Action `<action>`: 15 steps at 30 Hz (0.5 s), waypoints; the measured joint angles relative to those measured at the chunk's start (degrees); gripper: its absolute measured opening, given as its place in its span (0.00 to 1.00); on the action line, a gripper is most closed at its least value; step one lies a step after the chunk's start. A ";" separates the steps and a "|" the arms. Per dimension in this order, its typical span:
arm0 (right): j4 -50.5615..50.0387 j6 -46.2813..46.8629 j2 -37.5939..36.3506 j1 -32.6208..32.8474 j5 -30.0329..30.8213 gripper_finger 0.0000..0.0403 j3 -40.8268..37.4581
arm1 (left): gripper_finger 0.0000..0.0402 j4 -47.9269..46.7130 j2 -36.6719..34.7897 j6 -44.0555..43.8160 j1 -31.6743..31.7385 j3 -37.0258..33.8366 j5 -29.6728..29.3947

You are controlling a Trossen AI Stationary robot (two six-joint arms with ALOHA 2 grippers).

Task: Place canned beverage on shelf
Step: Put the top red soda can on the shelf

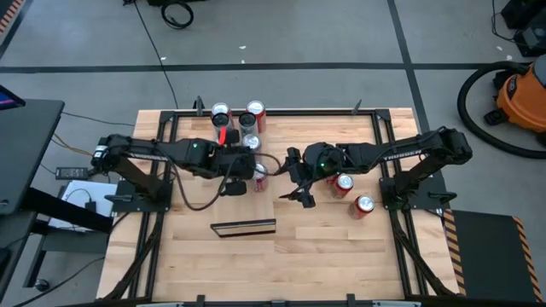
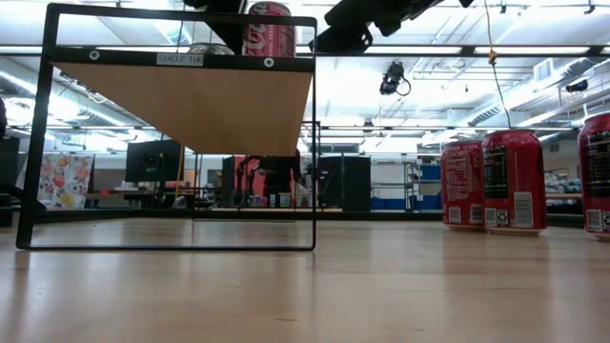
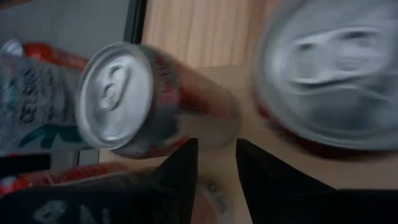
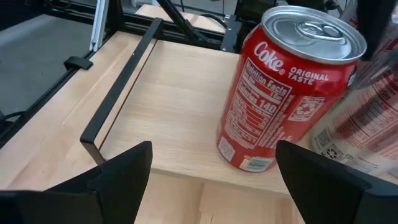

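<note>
Coke can (image 4: 287, 87) is already standing on the shelf (image 4: 174, 118); right gripper (image 4: 211, 180) is hanging open beside it, left gripper (image 3: 216, 163) is sitting empty nearby.

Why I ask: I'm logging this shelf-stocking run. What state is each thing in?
shelf: standing on the table
Coke can: upright on the shelf
right claw: open, facing the Coke can, not touching it
left claw: over the shelf, cans below it
spare cans: upright on the table
</note>
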 joint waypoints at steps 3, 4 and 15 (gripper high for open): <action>-0.04 0.00 0.00 -0.29 0.02 0.87 0.00 | 0.30 -0.12 -0.60 0.37 -1.63 0.00 0.06; 0.03 0.00 0.05 -0.48 0.02 0.87 0.00 | 0.30 -0.41 -0.91 0.38 -2.10 0.20 0.09; 9.56 -0.31 6.78 -1.20 -0.25 0.87 0.06 | 0.30 -9.38 -1.38 -5.31 -6.97 10.13 -0.06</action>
